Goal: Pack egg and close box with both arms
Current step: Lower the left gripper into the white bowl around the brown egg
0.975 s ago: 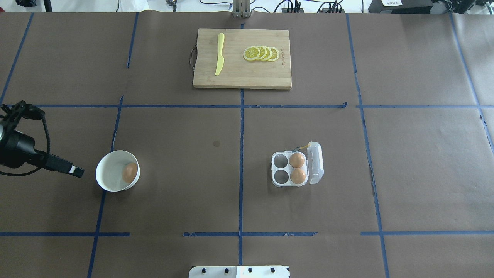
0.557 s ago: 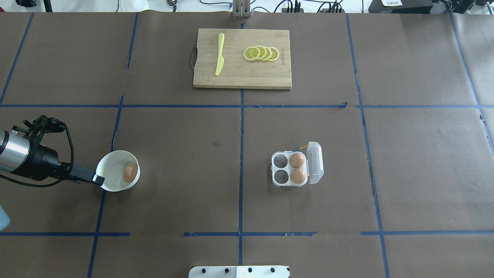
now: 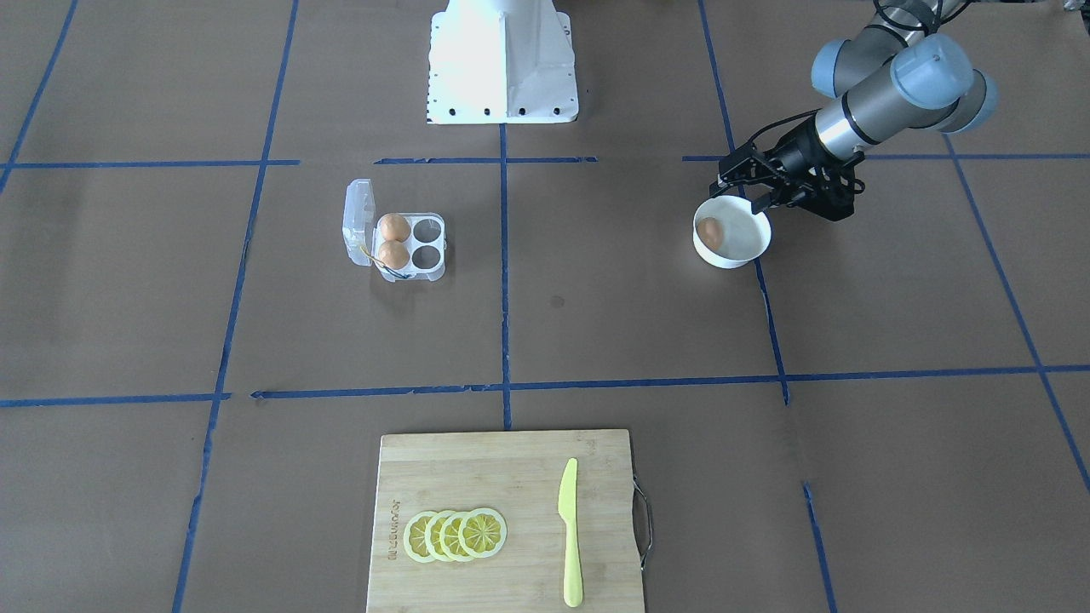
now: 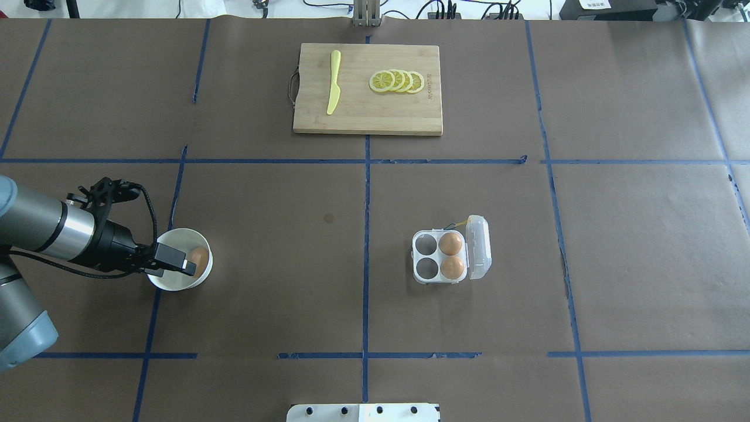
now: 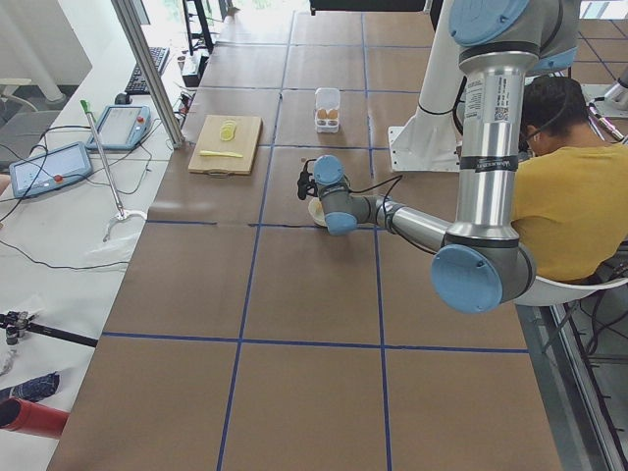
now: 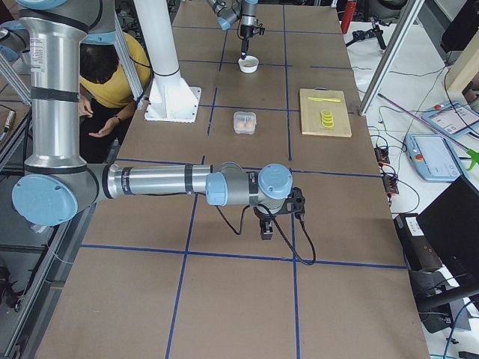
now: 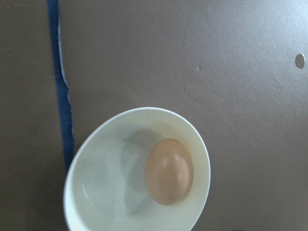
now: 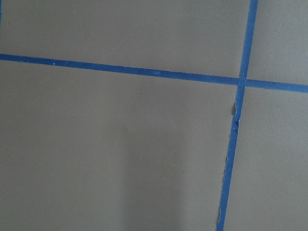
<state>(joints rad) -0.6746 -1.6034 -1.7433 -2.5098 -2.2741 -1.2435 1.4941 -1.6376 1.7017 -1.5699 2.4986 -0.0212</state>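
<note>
One egg (image 4: 200, 259) lies in a white round bowl (image 4: 176, 287) at the table's left; it also shows in the left wrist view (image 7: 168, 171). My left gripper (image 4: 176, 262) hangs over the bowl beside that egg, its jaws apart and empty in the front view (image 3: 739, 197). The clear box (image 4: 426, 257) stands open right of centre, its lid (image 4: 479, 246) tipped back. Two eggs (image 4: 450, 243) (image 4: 453, 267) fill its right cups and the left cups are empty. My right gripper (image 6: 267, 228) shows only in the exterior right view, low over bare table; I cannot tell if it is open.
A wooden cutting board (image 4: 367, 111) with a yellow knife (image 4: 334, 82) and lemon slices (image 4: 396, 81) lies at the far middle. The robot's white base (image 3: 502, 60) stands at the near edge. A person in yellow (image 5: 574, 206) sits beside the base.
My left arm has swung in from the table's left edge to the right, and its gripper now hangs over the bowl. The eggs and the box have not moved.
</note>
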